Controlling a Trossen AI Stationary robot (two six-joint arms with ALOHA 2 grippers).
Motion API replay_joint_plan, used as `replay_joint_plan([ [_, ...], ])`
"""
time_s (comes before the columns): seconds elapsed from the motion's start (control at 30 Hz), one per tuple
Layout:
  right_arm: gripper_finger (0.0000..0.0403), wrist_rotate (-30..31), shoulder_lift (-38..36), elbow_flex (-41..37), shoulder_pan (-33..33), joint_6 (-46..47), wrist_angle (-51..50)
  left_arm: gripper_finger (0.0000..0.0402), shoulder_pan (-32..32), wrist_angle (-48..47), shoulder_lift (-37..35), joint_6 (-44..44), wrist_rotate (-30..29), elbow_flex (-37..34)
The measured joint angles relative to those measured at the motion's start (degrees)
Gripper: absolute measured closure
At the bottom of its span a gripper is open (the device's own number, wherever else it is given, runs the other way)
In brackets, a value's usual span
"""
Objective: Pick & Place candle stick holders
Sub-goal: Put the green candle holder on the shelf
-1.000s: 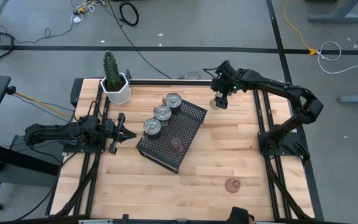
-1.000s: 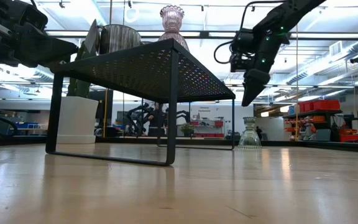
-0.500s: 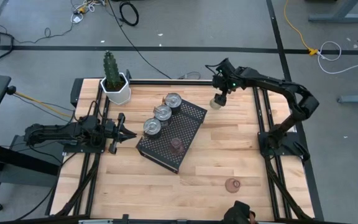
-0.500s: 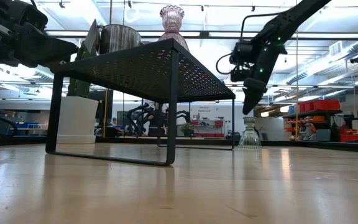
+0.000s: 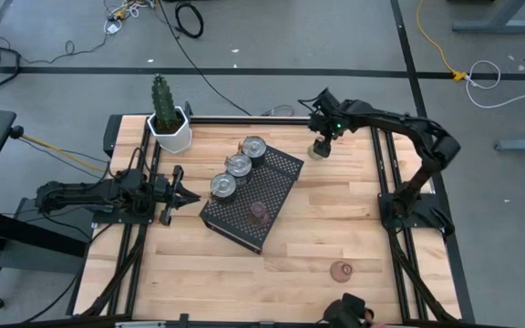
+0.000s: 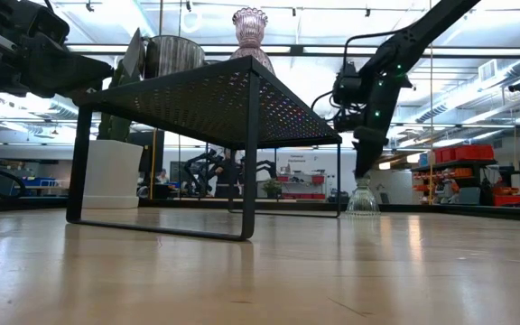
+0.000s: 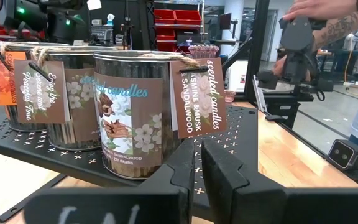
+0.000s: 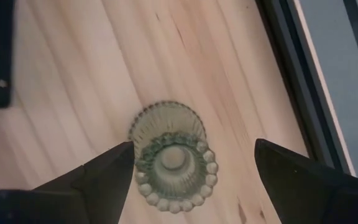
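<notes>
While the right gripper [image 5: 320, 146] hangs over the olive holder [image 5: 318, 151] near the table's far right edge from above, the left gripper [image 5: 182, 192] waits beside the black tray [image 5: 279, 181], pinched closed. At table level, the fingers sit just above the holder's rim; a crooked drop could tip it. From the wrist, the jaws stand wide but the holder [image 8: 171, 157] sits nearer one finger [image 8: 107, 174], which could shove it.

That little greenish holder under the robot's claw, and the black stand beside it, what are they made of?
The olive holder looks like pressed glass: translucent, with a beaded rim and ribbed sides. The black tray seems to be painted metal, matte, perforated all over, on thin legs.
</notes>
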Motion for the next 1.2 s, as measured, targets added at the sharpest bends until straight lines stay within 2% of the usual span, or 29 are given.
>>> replay_joint_plan([
  [0.17, 0.0072, 2.06, 0.53, 0.00, 0.00, -0.21, -0.06, 0.0367, 0.00, -0.02, 0.02, 0.02, 0.00, 0.00],
  [0.87, 0.0073, 0.26, 0.53, 0.00, 0.04, -0.01, -0.99, 0.0367, 0.00, 0.00, 0.02, 0.02, 0.00, 0.00],
  [1.0, 0.0090, -0.48, 0.53, 0.00, 0.04, 0.00, -0.99, 0.0367, 0.00, -0.01, 0.00, 0.00, 0.00, 0.01],
  [1.2, 0.0135, -0.38, 0.53, 0.00, 0.04, 0.00, -0.99, 0.0367, 0.00, -0.02, 0.00, 0.02, 0.00, 0.00],
])
